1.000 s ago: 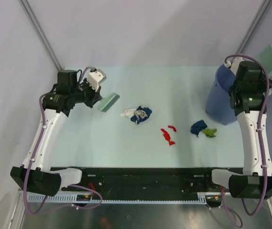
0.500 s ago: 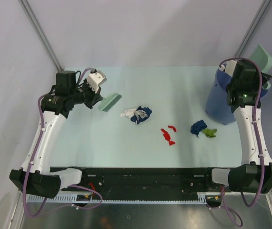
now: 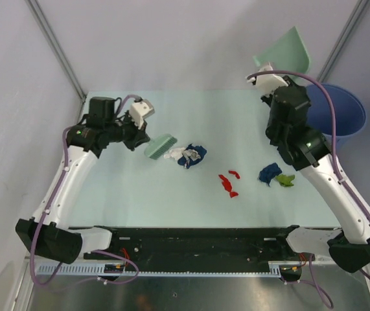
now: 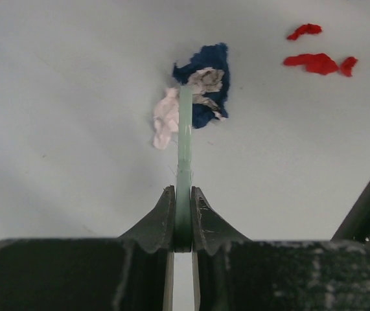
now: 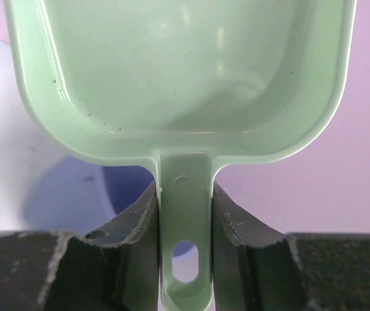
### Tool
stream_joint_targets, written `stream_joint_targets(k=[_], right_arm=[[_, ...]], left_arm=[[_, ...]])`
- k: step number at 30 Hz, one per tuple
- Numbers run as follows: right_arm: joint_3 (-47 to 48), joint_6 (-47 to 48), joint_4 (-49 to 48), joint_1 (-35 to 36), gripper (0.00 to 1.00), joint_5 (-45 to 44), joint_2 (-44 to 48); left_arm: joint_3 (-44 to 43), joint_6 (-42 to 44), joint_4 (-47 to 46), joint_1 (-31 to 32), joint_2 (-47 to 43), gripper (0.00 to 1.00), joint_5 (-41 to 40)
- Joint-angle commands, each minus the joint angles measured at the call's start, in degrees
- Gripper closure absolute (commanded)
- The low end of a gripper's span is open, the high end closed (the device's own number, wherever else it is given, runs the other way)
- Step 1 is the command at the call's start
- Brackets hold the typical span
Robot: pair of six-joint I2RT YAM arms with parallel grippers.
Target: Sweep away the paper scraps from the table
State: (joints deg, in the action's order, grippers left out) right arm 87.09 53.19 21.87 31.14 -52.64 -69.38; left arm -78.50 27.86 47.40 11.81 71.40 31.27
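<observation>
My left gripper [image 3: 140,135] is shut on the mint-green brush [image 3: 159,146], also seen edge-on in the left wrist view [image 4: 185,139]. The brush head sits just left of a white and dark blue scrap pile [image 3: 186,155], which also shows in the left wrist view [image 4: 197,97]. Red scraps [image 3: 228,183] lie at mid table and show in the left wrist view [image 4: 317,61]. A dark blue scrap [image 3: 269,173] and a green scrap [image 3: 285,180] lie to the right. My right gripper [image 3: 267,76] is shut on the mint-green dustpan [image 3: 287,52], held high, its handle [image 5: 185,214] between the fingers.
The tall blue bucket [image 3: 340,116] stands at the table's [image 3: 107,194] right edge, behind my right arm. The black-and-metal rail [image 3: 185,241] runs along the near edge. Grey walls with metal posts close in the back corners.
My right arm has swung left and up, carrying the dustpan away from the bucket to above the table's back right. My left gripper has moved the brush right, up against the white and blue pile.
</observation>
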Motion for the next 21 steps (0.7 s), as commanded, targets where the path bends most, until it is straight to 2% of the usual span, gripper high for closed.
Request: stream_joint_targets(k=[1,3,4,5,7,10,15,17,21], right_arm=[[2.30,-24.93,14.58,7.44,1.00,-1.61,0.13],[2.03,-37.67,20.98,8.77,1.00,4.35,0.04],[1.25,-41.11,22.15,8.68,1.00,12.31,0.04],[-1.46,-45.76,22.34,8.51,1.00,16.04,0.74],[-4.55,-48.60,21.55,8.76,1.00,25.16,1.35],[-6.76,-54.58,23.56,8.94,1.00,32.57,0.22],[-9.65,-58.99,27.70,11.05,1.00,36.55,-2.42],[-11.67,-60.13,27.96,12.19,1.00,36.91,-3.12],[-12.64,-61.71,27.97,14.73,1.00,38.67,-5.14]], left_arm=[[-0.07,-1.49,-1.78,7.33,2.34,1.00,-2.61],[-1.83,-2.36,-2.31,8.22,6.27,1.00,-4.02],[-3.22,-3.41,-3.09,8.31,8.04,1.00,-4.63],[-4.02,-3.68,-3.36,8.31,11.54,1.00,-6.90],[-5.60,-4.39,-4.06,8.31,15.16,1.00,-9.98],[-6.14,-4.13,-5.03,8.05,20.35,1.00,-13.51],[-5.26,-3.43,-8.98,6.73,23.26,1.00,-17.28],[-5.09,-3.42,-9.34,5.33,24.49,1.00,-20.89],[-3.07,-3.34,-9.78,0.41,23.09,1.00,-20.81]])
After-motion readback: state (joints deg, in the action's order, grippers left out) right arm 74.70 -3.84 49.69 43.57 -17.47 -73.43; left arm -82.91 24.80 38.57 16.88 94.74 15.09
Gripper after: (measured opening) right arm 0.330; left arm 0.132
